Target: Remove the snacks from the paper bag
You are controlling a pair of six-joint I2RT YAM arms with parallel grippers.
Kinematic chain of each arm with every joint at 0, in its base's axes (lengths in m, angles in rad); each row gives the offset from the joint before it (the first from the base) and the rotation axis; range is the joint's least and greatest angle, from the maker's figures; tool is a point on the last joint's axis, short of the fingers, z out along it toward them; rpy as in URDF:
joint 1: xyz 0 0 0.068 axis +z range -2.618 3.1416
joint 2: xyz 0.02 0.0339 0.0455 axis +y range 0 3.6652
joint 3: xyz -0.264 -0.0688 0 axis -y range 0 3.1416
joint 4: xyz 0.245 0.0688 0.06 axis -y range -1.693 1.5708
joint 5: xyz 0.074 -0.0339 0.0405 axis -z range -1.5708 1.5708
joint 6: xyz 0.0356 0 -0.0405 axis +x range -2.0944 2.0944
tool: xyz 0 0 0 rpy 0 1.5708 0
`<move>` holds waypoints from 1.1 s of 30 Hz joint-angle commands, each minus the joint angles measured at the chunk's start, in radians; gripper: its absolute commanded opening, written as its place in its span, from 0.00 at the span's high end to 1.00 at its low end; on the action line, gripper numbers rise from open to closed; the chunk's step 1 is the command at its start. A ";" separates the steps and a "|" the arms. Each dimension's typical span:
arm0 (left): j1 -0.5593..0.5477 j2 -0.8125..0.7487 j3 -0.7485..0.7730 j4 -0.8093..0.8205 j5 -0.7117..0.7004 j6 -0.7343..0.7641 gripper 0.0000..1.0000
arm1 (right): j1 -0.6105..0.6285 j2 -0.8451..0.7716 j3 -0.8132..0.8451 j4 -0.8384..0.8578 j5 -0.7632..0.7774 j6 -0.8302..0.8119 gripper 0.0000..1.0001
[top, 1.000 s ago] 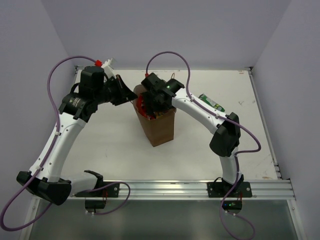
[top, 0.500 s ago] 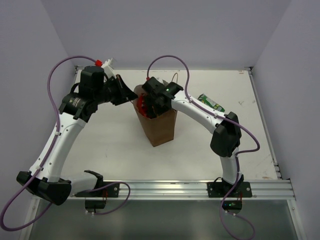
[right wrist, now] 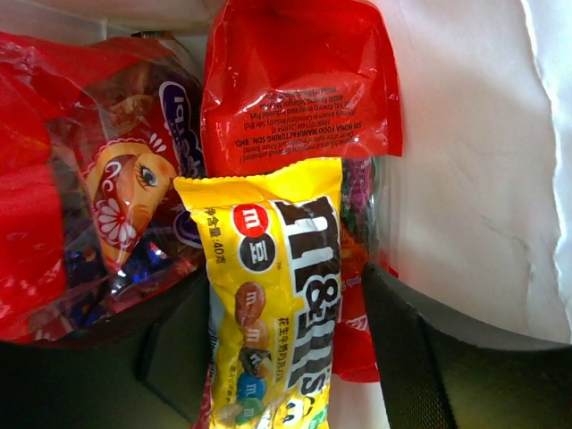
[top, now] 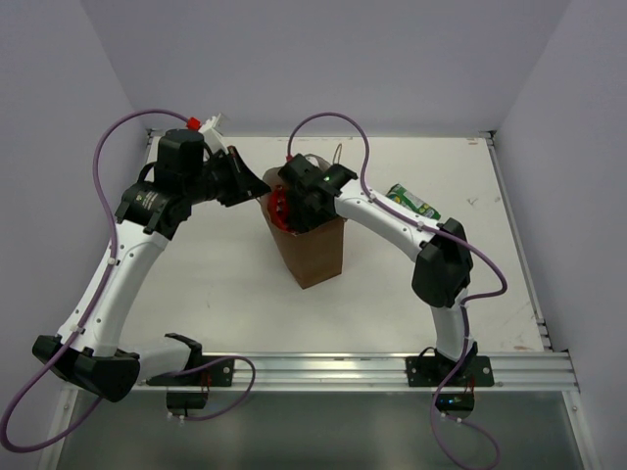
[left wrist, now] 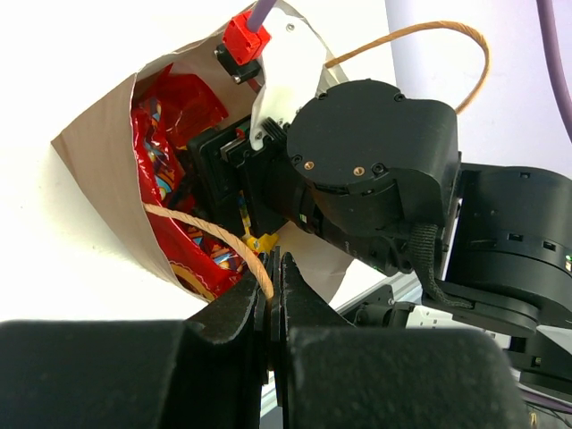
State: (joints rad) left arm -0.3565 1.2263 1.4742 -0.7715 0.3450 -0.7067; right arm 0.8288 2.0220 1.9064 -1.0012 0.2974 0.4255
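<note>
I see a white surface (top: pixel 216 294) and lilac walls (top: pixel 343 59). Bag (top: pixel 315 257) upright, mouth up. Left jaws clenched on its handle (left wrist: pixel 201 230); right jaws released, yellow packet (right wrist: pixel 277 295) lengthwise between them.

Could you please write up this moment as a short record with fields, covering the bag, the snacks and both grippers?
bag: paper bag standing upright on the table, mouth open
left gripper: shut on the bag's loop handle
right gripper: down inside the bag, open, one finger on each side of the yellow packet
in the bag: yellow packet, red packets
outside the bag: green-yellow packet lying on the table to the bag's right
</note>
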 commanded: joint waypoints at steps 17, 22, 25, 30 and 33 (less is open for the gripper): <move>-0.002 -0.021 0.005 0.047 0.020 0.001 0.98 | -0.014 -0.014 -0.015 0.061 0.014 -0.036 0.98; -0.002 -0.021 -0.017 0.055 0.019 0.001 0.98 | 0.003 -0.081 -0.013 0.049 0.029 -0.033 1.00; -0.002 -0.021 -0.029 0.061 0.012 0.000 0.98 | 0.030 -0.130 0.002 0.033 0.034 -0.021 1.00; -0.002 -0.021 -0.038 0.078 0.015 -0.005 0.99 | 0.067 -0.248 0.068 -0.026 0.057 0.010 1.00; -0.001 -0.021 -0.035 0.072 0.012 -0.002 0.99 | 0.078 -0.317 0.100 -0.046 0.071 0.016 1.00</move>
State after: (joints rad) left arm -0.3565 1.2251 1.4414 -0.7372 0.3454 -0.7139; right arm 0.8921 1.8839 1.9011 -1.0367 0.3248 0.4160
